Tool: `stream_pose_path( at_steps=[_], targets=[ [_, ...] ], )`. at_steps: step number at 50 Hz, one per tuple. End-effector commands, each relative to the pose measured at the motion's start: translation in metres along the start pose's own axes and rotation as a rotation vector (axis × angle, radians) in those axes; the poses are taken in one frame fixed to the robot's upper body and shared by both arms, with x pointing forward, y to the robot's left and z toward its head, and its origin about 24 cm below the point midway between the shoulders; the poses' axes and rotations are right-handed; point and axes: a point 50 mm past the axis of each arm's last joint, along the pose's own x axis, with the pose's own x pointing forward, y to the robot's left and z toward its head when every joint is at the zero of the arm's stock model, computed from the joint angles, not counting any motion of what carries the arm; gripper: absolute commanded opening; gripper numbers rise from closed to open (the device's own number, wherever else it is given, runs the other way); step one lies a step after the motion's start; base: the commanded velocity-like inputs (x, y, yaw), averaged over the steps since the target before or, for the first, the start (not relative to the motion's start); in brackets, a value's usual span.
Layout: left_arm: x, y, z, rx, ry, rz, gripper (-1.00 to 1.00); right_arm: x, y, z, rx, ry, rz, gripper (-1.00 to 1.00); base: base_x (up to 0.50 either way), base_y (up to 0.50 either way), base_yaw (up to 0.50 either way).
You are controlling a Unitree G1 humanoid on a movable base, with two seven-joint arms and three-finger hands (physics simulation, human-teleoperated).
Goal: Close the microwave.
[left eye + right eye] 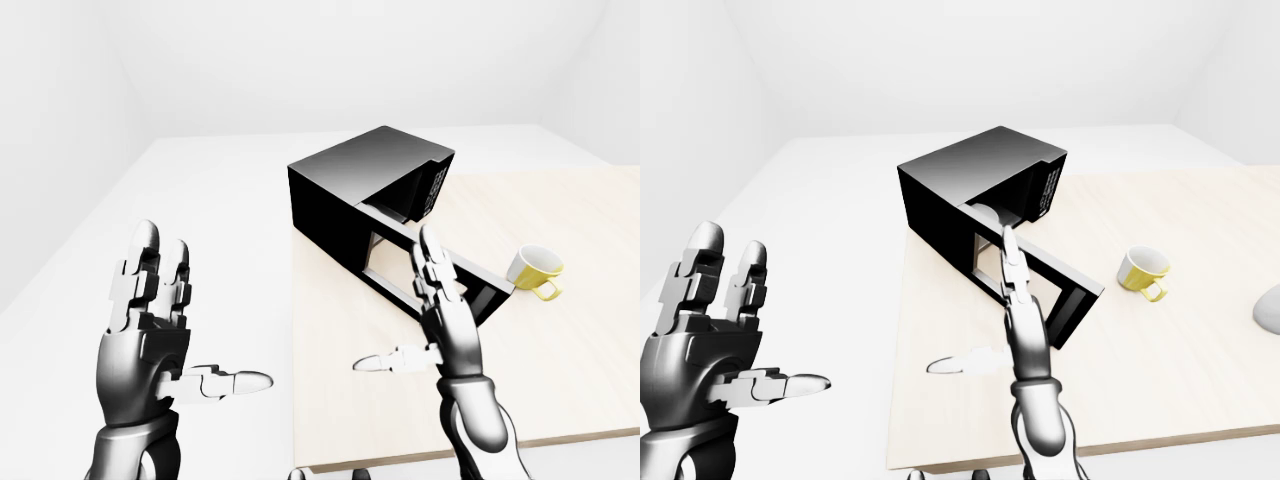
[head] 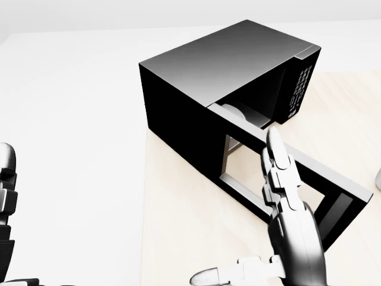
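The black microwave (image 2: 226, 56) stands on the left end of a pale wooden table (image 1: 560, 370). Its door (image 2: 241, 193) hangs wide open, swung out toward the bottom right of the head view, with the window frame showing the table through it. My right hand (image 1: 415, 315) is raised just before the door's outer face, fingers straight up and thumb out to the left, open, touching nothing that I can see. My left hand (image 1: 190, 320) is up at the left, open and empty, well off the table's left edge.
A yellow mug (image 1: 535, 270) stands on the table right of the door's free end. A grey rounded object (image 1: 1268, 310) peeks in at the right edge of the right-eye view. White floor lies left of the table.
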Motion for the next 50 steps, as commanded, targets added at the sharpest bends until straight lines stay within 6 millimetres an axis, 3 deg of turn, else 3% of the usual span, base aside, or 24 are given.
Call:
stream_pose_path(
  at_steps=[1,26,42,50],
  targets=[
    [0.0,0.0,-0.001,-0.001,0.005,0.002,1.0,0.006,0.009,-0.029,-0.007,0.107,0.028,1.0,0.0,0.0,0.0],
    [-0.001,-0.001,-0.003,0.002,0.017,0.0,1.0,0.02,0.01,-0.071,0.021,0.209,0.012,1.0,0.0,0.0,0.0],
    [-0.001,-0.001,-0.002,0.0,0.014,0.0,1.0,0.027,0.009,-0.085,0.061,0.243,0.022,1.0,0.0,0.0,0.0],
    [-0.001,-0.002,-0.003,0.0,0.02,-0.003,1.0,0.037,0.0,-0.093,0.054,0.258,-0.011,1.0,0.0,0.0,0.0]
  ],
)
